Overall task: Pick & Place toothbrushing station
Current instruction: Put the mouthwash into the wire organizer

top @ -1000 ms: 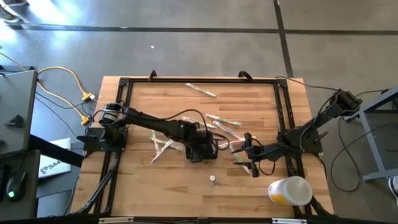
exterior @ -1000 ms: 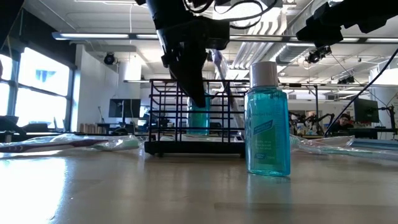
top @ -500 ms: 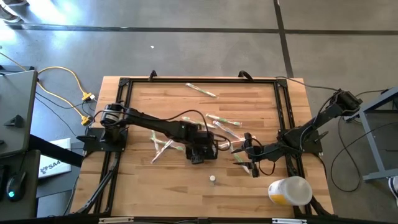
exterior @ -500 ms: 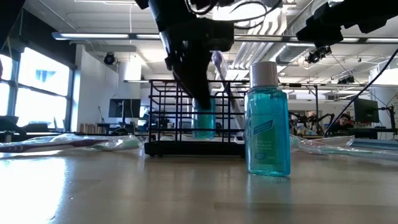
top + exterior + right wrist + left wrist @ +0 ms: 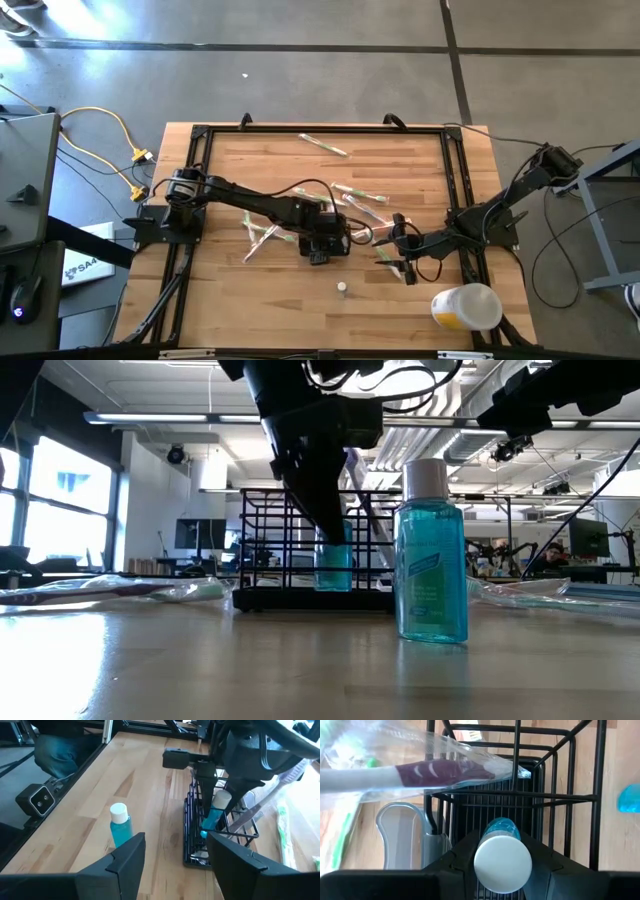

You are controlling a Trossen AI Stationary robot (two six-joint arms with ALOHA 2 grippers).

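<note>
Currently a blue bottle (image 5: 502, 851) is clamped between the left gripper (image 5: 503, 865) fingers inside the black caddy (image 5: 326, 238), mid-worktop (image 5: 250, 290). Right gripper (image 5: 172, 857) fingers are spread apart, nothing held, beside it.

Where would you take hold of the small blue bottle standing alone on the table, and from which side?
Grip the lone blue bottle across its body just below the white cap, coming down from above. It stands upright on bare wood, apart from the black caddy, so probably nothing blocks a descent. The right gripper is open and faces it; the left gripper is busy with another bottle inside the caddy.
</note>
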